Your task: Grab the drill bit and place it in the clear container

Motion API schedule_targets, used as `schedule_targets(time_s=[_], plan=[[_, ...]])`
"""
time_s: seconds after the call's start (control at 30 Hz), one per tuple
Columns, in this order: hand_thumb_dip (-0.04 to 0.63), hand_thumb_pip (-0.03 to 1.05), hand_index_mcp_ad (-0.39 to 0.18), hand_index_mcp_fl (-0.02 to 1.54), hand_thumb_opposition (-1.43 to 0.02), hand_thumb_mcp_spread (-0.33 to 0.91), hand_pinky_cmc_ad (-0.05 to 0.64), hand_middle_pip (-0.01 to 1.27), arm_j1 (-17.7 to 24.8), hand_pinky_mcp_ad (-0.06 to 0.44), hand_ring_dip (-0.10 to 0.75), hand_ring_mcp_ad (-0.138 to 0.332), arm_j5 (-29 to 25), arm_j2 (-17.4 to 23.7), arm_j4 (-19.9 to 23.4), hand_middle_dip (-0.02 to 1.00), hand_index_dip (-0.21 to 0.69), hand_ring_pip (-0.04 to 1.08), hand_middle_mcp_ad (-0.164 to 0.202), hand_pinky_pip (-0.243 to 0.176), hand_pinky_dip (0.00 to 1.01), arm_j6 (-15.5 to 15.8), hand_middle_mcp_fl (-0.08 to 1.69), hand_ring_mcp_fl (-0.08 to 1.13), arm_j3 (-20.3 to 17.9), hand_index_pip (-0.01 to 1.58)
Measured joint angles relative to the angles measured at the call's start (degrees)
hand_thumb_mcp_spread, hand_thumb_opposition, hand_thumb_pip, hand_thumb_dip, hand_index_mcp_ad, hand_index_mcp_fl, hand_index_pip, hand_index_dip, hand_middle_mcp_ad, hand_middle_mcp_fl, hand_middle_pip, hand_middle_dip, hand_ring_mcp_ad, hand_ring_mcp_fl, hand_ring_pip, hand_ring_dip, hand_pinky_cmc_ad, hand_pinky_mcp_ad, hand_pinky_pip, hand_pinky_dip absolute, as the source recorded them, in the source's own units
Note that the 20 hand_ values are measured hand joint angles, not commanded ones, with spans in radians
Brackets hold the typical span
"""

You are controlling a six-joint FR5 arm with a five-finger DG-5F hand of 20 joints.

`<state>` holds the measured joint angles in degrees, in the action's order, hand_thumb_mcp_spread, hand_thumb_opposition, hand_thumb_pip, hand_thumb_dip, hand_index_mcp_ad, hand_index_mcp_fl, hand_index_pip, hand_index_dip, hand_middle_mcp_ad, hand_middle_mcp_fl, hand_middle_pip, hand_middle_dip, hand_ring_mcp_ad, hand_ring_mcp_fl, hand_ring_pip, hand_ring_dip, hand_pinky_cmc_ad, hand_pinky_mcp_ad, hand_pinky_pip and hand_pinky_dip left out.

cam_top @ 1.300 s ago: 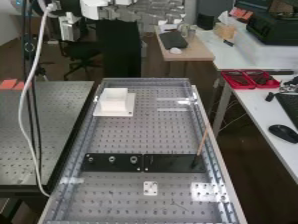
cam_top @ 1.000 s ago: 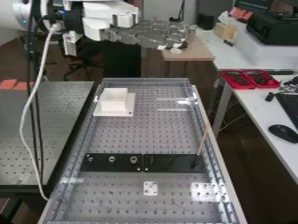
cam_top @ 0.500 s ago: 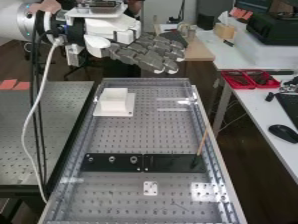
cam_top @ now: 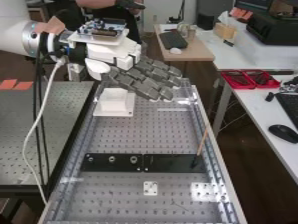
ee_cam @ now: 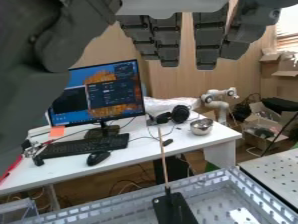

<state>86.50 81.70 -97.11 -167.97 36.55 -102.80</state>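
Hand, upper centre of high frame: fingers extended, empty, likely readied for a pinch. Drill bit: too small to identify; probably stood in the black plate, lower centre, for easy grasping. Clear container: seemingly beyond, to receive it.

From my high view, open passage over the perforated plate between white block and black strips. Block stands up at the far end. I note bolts jutting from one strip; slanted rod rises tall near side rail.
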Motion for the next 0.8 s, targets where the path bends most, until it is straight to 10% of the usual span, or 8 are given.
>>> schedule_targets(time_s=[0.8], plan=[[0.009, 0.29, 0.143, 0.06, -0.80, 0.18, 0.187, 0.17, -2.1, 0.215, -0.023, 0.269, 0.3, -5.5, 7.1, 0.02, 0.113, 0.09, 0.157, -0.096, 0.19, -4.7, 0.03, 0.12, -3.8, 0.10]])
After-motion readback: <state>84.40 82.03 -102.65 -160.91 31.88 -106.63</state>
